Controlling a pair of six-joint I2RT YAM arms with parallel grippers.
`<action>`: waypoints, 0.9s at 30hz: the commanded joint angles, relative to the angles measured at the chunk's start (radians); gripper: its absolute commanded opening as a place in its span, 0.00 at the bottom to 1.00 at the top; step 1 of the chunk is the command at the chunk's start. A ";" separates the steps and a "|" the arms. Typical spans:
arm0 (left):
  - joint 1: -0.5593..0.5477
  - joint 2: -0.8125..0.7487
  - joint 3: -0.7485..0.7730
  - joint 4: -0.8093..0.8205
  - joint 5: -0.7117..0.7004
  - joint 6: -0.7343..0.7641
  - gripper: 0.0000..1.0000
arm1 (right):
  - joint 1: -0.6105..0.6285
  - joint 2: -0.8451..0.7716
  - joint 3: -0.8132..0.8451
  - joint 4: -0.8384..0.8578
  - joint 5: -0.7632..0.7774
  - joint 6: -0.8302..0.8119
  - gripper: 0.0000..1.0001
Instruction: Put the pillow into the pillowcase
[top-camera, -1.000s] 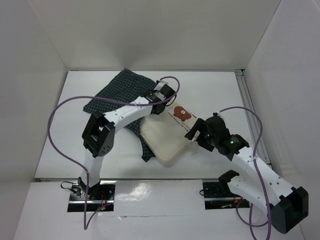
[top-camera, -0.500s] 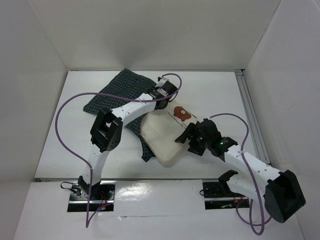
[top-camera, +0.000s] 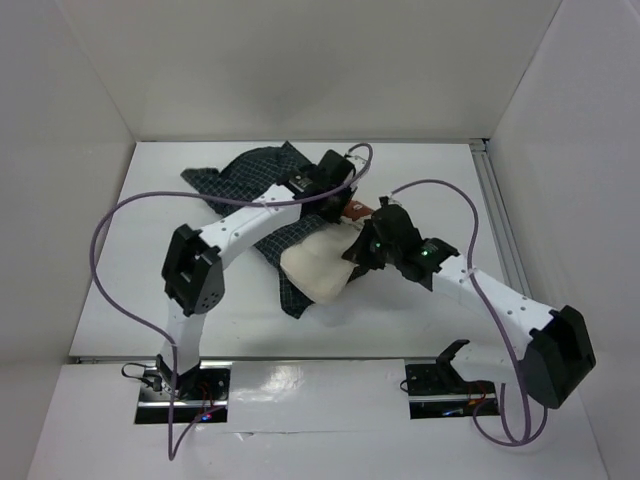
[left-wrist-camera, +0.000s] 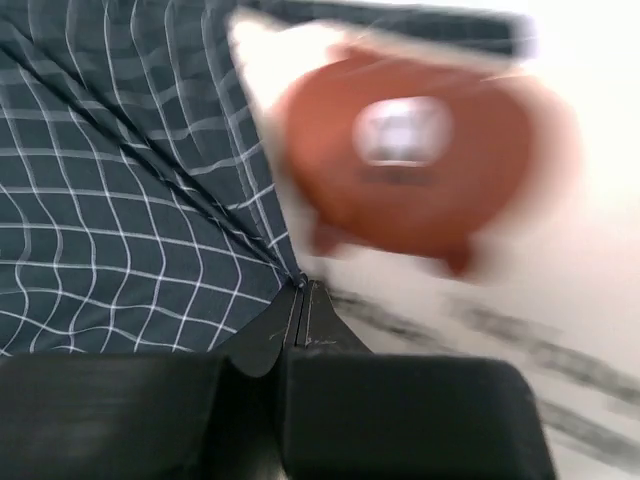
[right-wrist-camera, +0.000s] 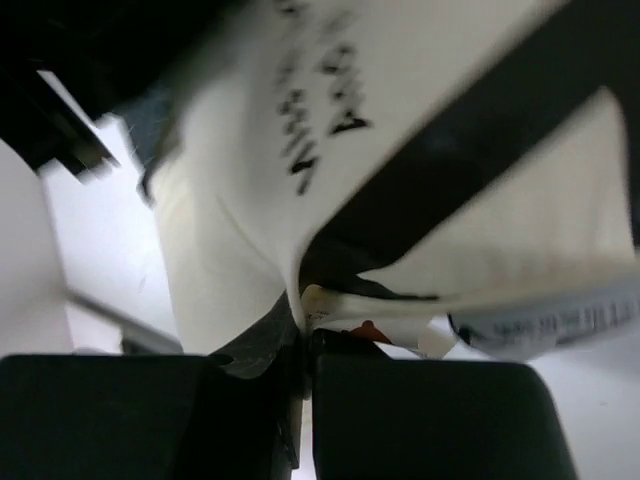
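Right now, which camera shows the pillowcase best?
The top external view: it shows most of the pillowcase, crumpled on the table. The left wrist view gives only a close patch of its checked cloth. The right wrist view is mostly pillow; dark blurs there cannot be identified.

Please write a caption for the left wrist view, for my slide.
Left gripper pinches the pillowcase edge beside the orange mark on the pillow.

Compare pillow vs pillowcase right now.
The pillow is plain cream with a red-orange print; the pillowcase is dark with a fine white grid. The pillow looks plump; the pillowcase lies thin and rumpled. The right gripper pinches the pillow; the left gripper pinches the pillowcase. Shared: both soft, each held in shut jaws.
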 joint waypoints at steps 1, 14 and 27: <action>-0.082 -0.246 -0.013 0.003 0.492 -0.059 0.00 | 0.054 -0.084 0.158 -0.016 0.056 -0.090 0.00; -0.119 -0.258 -0.052 -0.107 0.178 -0.416 0.00 | 0.045 -0.213 -0.229 0.144 0.085 0.017 0.00; -0.075 -0.182 0.167 -0.365 -0.038 -0.291 0.61 | 0.155 -0.087 -0.106 0.254 -0.148 0.088 0.25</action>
